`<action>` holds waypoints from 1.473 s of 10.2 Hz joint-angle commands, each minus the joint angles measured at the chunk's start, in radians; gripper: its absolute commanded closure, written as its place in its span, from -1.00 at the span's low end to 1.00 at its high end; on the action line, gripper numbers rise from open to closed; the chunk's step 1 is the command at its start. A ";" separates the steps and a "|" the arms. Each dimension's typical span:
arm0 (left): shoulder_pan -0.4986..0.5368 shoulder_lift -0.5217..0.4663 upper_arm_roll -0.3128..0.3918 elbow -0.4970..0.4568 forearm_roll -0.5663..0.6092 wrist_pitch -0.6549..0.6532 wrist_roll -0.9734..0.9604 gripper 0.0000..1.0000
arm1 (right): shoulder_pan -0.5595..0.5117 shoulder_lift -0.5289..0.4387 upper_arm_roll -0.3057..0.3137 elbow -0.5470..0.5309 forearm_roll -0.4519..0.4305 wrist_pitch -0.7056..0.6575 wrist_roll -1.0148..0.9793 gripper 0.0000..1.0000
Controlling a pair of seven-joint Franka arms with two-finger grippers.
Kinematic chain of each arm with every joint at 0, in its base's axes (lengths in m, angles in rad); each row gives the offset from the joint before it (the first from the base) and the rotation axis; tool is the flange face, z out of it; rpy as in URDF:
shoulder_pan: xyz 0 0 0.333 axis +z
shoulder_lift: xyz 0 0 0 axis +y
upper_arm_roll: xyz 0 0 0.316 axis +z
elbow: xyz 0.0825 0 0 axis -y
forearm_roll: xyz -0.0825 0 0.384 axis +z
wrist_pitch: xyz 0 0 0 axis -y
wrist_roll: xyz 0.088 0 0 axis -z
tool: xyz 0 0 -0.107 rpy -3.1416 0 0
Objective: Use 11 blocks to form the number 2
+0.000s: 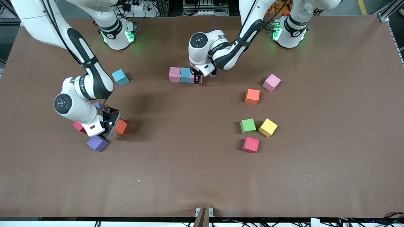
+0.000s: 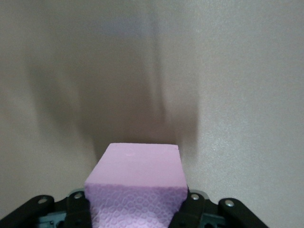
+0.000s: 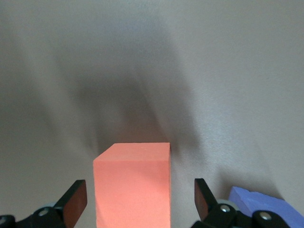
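A short row on the table starts with a pink block (image 1: 174, 74) and a light blue block (image 1: 185, 75). My left gripper (image 1: 198, 77) is down at the end of that row, shut on another pink block (image 2: 137, 183) that sits right beside the light blue one. Toward the right arm's end of the table, my right gripper (image 1: 110, 126) hangs low and open. Its fingers (image 3: 76, 197) stand on either side of an orange block (image 3: 133, 187), with gaps on both sides. No digit shape shows.
Around the right gripper lie a purple block (image 1: 97, 143), a red block (image 1: 79, 126) and a second purple block (image 1: 98, 105); a light blue one (image 1: 120, 77) lies farther back. Toward the left arm's end lie pink (image 1: 271, 82), orange (image 1: 252, 96), green (image 1: 248, 126), yellow (image 1: 268, 127) and red (image 1: 251, 144) blocks.
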 commanded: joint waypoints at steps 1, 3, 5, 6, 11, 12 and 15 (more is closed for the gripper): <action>-0.005 0.005 0.005 -0.001 0.020 0.013 -0.042 0.18 | -0.003 0.004 0.004 -0.047 -0.009 0.078 -0.014 -1.00; -0.014 0.002 0.005 0.001 0.023 0.007 -0.063 -1.00 | -0.003 0.014 0.004 -0.048 -0.009 0.084 -0.014 -1.00; -0.017 -0.013 0.005 0.002 0.026 -0.017 -0.070 -1.00 | -0.005 0.024 0.004 -0.051 -0.009 0.098 -0.014 -1.00; -0.017 -0.032 0.005 0.004 0.026 -0.038 -0.070 -1.00 | -0.006 0.026 0.004 -0.060 -0.009 0.115 -0.016 -1.00; -0.014 -0.137 0.003 0.008 0.028 -0.170 -0.045 -1.00 | -0.009 0.015 0.004 -0.062 -0.009 0.104 -0.018 0.30; -0.004 -0.163 0.003 0.009 0.028 -0.199 -0.019 -1.00 | -0.008 -0.006 0.004 -0.061 -0.009 0.078 -0.013 0.34; 0.099 -0.205 0.014 0.031 0.028 -0.255 0.112 -1.00 | -0.006 -0.068 0.057 -0.047 0.004 -0.011 0.031 0.34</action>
